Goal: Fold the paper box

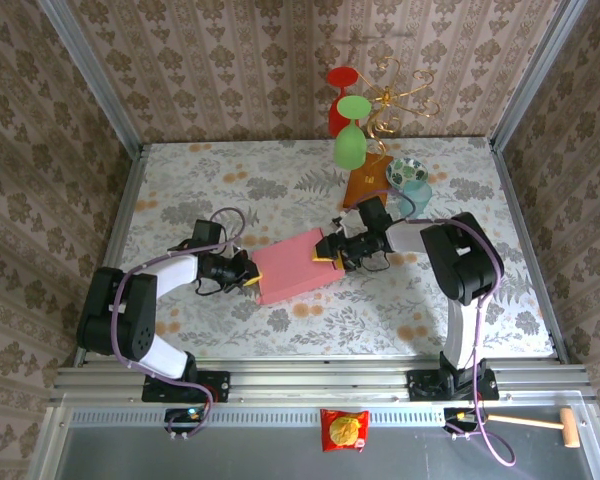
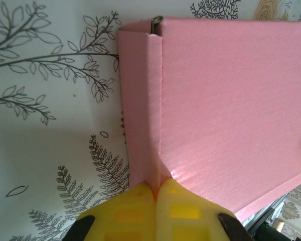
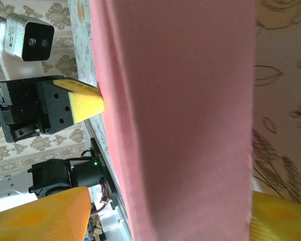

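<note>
Creasing is judged in hand: the side fold of the paper box is pinched by the left tool, with the right tool spread astride it. Flattening is called for next.

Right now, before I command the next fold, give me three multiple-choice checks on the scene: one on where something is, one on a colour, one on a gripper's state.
1. Where does the paper box lie?
A. Between the left gripper and the right gripper
B. Against the far wall
C. Past the table's near edge

2. What colour are the left gripper's fingers?
A. Blue
B. Yellow
C. White

3. How is the left gripper set?
A. Wide open above the box
B. Shut on nothing, away from the box
C. Shut on the box's folded edge

Answers: 1 A, the top view shows a gripper at each end of the box. 2 B, the left wrist view shows yellow fingers. 3 C, in that view the fingers meet with the pink edge pinched between them.
</note>
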